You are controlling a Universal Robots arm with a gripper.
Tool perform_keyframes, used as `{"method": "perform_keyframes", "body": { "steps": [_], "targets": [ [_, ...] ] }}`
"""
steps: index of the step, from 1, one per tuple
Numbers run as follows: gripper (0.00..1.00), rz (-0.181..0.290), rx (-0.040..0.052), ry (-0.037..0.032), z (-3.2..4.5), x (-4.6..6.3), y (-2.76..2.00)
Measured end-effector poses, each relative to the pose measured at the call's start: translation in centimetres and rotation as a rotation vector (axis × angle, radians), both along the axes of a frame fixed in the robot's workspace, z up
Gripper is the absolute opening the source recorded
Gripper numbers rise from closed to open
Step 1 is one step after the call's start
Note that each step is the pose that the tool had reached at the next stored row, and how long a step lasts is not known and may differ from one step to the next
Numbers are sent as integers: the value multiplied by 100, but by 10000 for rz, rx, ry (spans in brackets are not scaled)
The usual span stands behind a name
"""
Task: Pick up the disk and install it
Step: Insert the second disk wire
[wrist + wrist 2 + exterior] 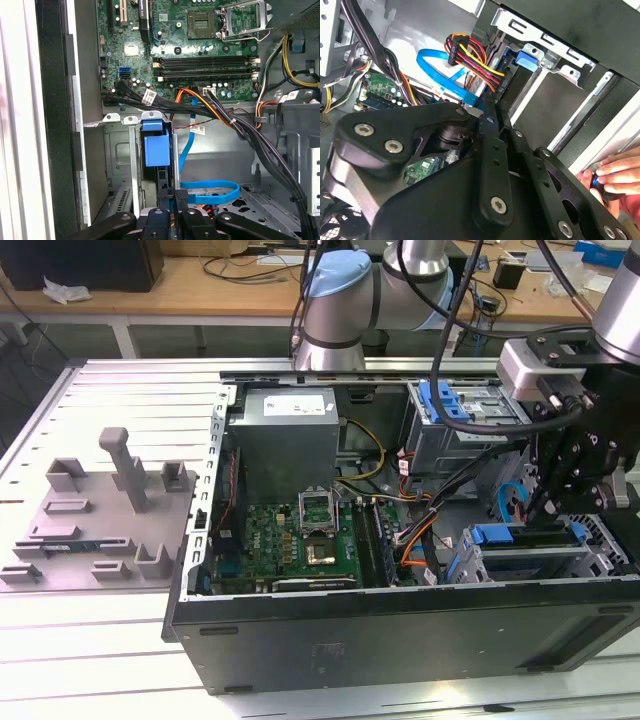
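We see an open computer case (400, 625) lying on its side on the slatted metal worktop (90, 640), with a grey fixture block (95, 510) to the exterior view's left of it. The arm (345, 290) reaches over the case from the far side, and the jaws (548, 502) hang at the drive bay (530, 560) towards the exterior view's right. Inside the case the exterior view takes in the power supply (288, 435), the green motherboard (300, 545) and an upper metal cage with a blue latch (440, 402).

The disk (156, 147) stands on edge in the bay, its blue carrier showing in the first wrist view directly ahead of the jaws and close to them, with a blue flat cable (210, 191) looping just beside it. In the exterior view the same blue carrier sits in the bay directly below the jaws.

The second wrist view adds a bundle of red, yellow and black wires (475, 55) plugged in beside the blue carrier, and a person's hands holding a small dark object beyond the case.

The jaws are nearly closed; their tips sit close around a narrow gap in the first wrist view, and we cannot see whether they touch the disk.
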State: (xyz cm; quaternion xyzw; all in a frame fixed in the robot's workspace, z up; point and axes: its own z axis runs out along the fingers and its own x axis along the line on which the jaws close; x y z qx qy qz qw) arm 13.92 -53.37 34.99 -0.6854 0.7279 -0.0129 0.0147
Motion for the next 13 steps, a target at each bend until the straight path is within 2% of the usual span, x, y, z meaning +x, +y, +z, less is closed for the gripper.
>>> {"method": "perform_keyframes", "body": {
  "steps": [13],
  "targets": [
    [16,94,3,-1,-11,-4,-6]
  ]
}}
